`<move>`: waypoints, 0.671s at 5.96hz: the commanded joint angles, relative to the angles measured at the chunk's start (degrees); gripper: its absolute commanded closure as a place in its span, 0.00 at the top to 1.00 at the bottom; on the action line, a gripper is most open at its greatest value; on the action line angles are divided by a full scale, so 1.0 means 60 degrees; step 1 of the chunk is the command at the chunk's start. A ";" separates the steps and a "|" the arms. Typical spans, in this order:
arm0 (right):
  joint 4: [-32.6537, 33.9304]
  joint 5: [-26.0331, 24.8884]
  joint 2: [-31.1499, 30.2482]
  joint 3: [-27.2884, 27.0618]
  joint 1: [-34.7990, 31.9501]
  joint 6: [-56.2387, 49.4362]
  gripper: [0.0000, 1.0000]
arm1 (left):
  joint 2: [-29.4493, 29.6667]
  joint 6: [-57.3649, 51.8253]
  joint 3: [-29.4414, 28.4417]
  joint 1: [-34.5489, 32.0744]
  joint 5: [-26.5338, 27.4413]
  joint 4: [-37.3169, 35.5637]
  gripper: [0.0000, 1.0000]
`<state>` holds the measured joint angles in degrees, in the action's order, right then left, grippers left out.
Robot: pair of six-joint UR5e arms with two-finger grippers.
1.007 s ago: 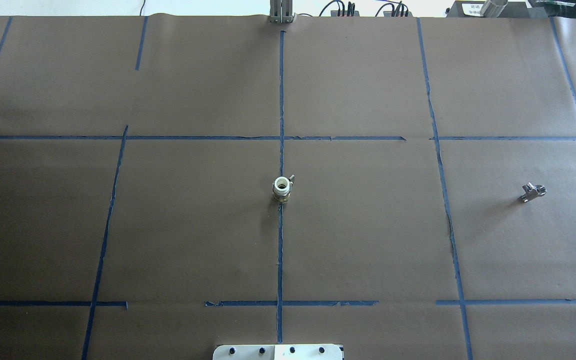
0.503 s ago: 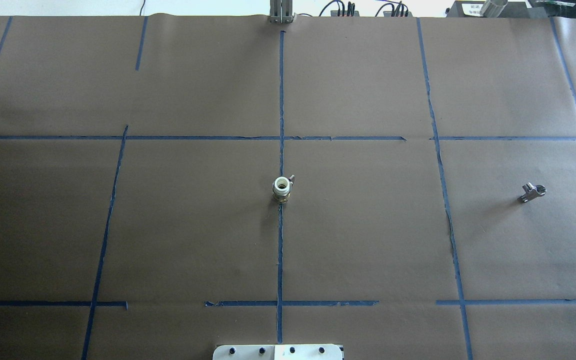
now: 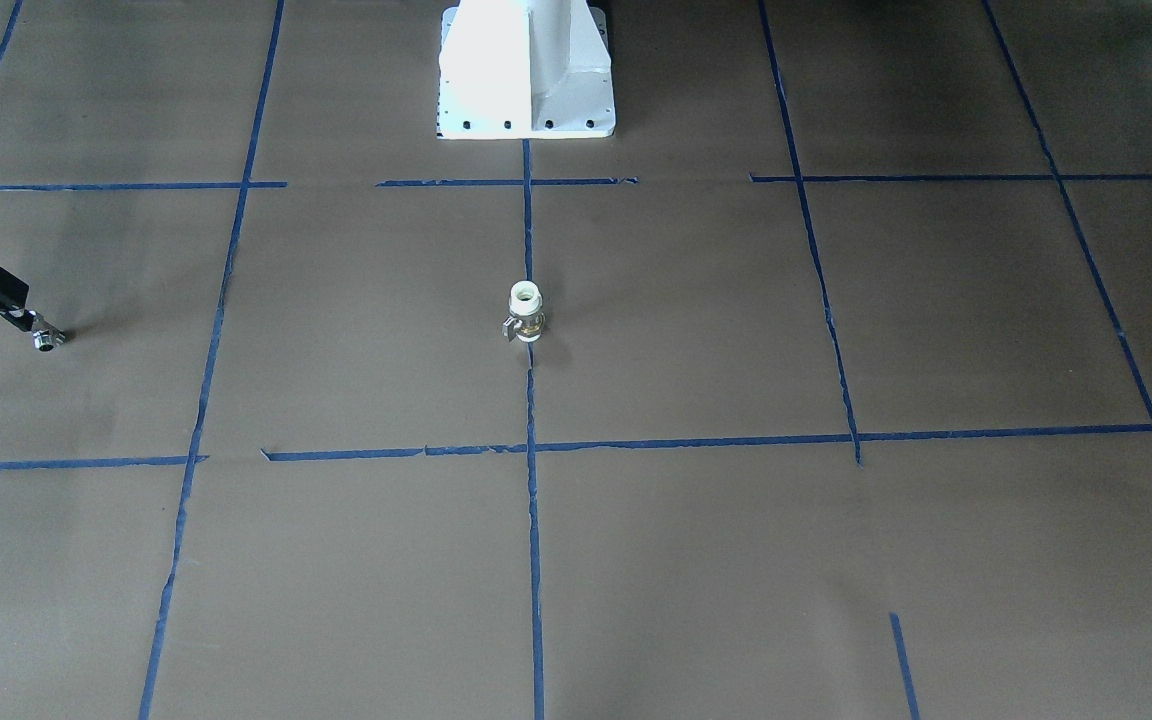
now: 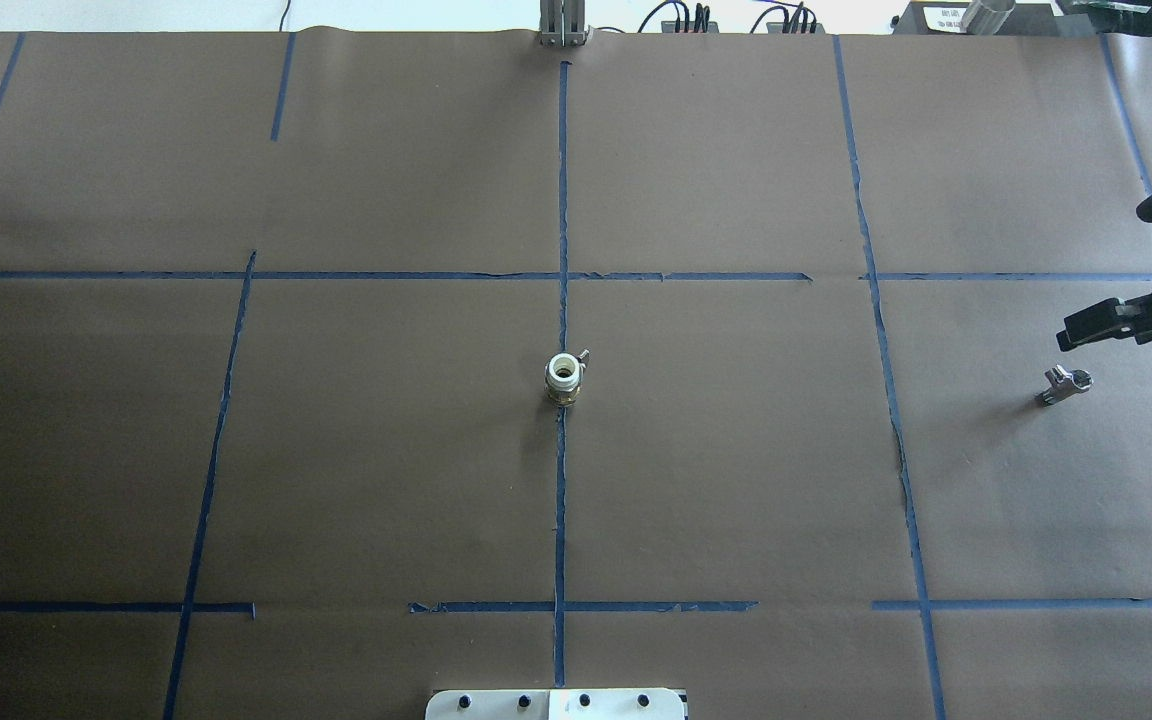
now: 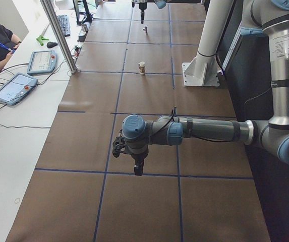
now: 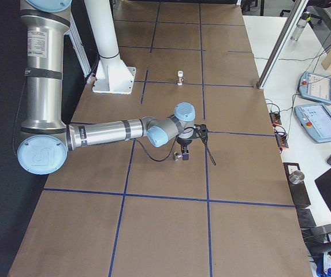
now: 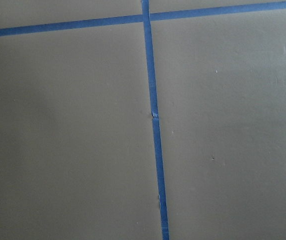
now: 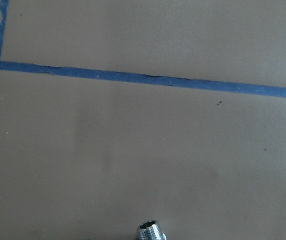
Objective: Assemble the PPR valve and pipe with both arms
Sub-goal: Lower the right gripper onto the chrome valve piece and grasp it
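Assembly not started: no part is grasped. The PPR valve (image 4: 563, 378) stands upright on the centre tape line (image 4: 560, 500). The pipe (image 4: 1064, 385) lies well apart from it, near the right gripper (image 4: 1104, 280), whose jaws are spread wide. The jaw state of the left gripper (image 5: 134, 160) cannot be told. Both pickups and the mating remain.

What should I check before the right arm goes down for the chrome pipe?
1. Right gripper jaws apart: ok.
2. Pipe lying free on the table, untouched: ok.
3. Right gripper centred over pipe: not ok; pipe shows only at the right wrist view's bottom edge.
4. PPR valve standing upright, untouched: ok.
5. Left gripper open: cannot tell.
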<state>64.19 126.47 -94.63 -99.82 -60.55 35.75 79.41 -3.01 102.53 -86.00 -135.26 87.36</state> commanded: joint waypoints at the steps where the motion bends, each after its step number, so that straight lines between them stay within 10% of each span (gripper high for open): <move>1: -0.0107 -0.0189 -0.0253 0.0011 0.0422 0.0077 1.00 | 0.0007 0.0019 -0.0007 0.0008 0.0000 0.0001 1.00; 4: -0.0107 -0.0496 -0.0210 0.0186 0.0950 0.0077 0.98 | 0.0021 0.0033 0.0007 0.0008 -0.0015 0.0001 1.00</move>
<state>63.55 124.45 -95.99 -99.00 -55.79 36.19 79.49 -2.88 102.54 -85.96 -135.29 87.36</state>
